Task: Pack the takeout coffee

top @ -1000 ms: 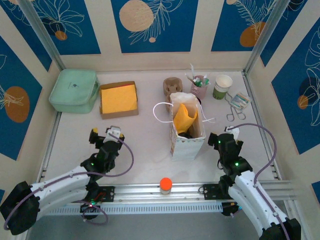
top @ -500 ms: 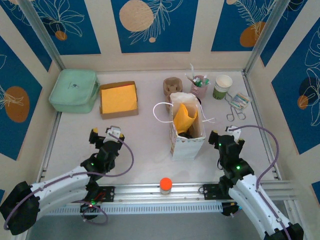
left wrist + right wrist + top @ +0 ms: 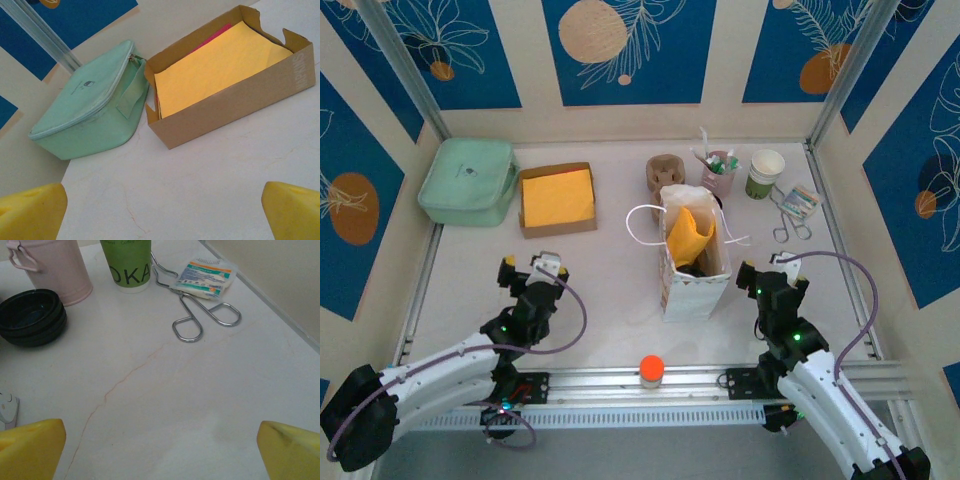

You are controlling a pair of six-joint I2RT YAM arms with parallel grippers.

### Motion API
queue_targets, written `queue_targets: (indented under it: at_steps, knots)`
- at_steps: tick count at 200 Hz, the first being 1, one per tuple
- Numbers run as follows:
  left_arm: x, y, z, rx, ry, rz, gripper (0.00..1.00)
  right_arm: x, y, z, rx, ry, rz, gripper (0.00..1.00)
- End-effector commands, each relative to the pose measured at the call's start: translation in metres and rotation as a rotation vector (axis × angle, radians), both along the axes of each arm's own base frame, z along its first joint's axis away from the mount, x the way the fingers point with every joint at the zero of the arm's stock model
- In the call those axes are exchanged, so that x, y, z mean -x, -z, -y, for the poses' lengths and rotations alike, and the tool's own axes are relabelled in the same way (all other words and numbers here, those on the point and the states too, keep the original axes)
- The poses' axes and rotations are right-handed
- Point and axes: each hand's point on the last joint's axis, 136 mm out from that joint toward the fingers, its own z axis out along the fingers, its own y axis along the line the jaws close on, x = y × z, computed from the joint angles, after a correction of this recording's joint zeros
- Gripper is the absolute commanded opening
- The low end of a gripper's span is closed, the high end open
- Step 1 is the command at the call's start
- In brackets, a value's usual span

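The pouch (image 3: 468,180) lies left of the box (image 3: 557,199) — bag (image 3: 695,278) to their right, cup (image 3: 764,172) farther back.

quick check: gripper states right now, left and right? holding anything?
Left gripper: open, holding nothing.
Right gripper: open, holding nothing.

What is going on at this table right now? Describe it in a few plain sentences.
Two robot arms are set up to pack a takeout coffee. The left gripper and right gripper are near the front of the table, jaws open and holding nothing. A white paper bag stands upright between them with yellow paper poking out. A dark shape inside may be the lidded coffee, but that is hard to tell. A lidless green cup and a pink cup stand at the back.
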Motion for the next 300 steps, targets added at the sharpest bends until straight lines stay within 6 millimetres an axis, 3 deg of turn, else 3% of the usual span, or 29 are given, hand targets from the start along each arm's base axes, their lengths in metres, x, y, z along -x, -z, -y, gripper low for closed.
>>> queue_targets:
  at_steps: [1, 75, 136, 300]
  knots:
    - [0.001, 0.001, -0.005, 0.004, -0.023, 0.001, 1.00, 0.001, -0.003, 0.005, 0.008, 0.033, 0.032, 0.99]
    - [0.004, -0.003, -0.010, 0.027, -0.036, 0.030, 1.00, -0.003, -0.008, 0.003, 0.018, 0.022, 0.073, 0.99]
    - [0.008, -0.007, -0.016, 0.054, -0.050, 0.061, 1.00, 0.000, -0.010, 0.013, 0.007, 0.069, 0.102, 0.99]
    - [-0.025, -0.004, -0.033, 0.109, -0.111, 0.088, 1.00, -0.028, -0.010, 0.029, -0.069, 0.104, 0.187, 1.00]
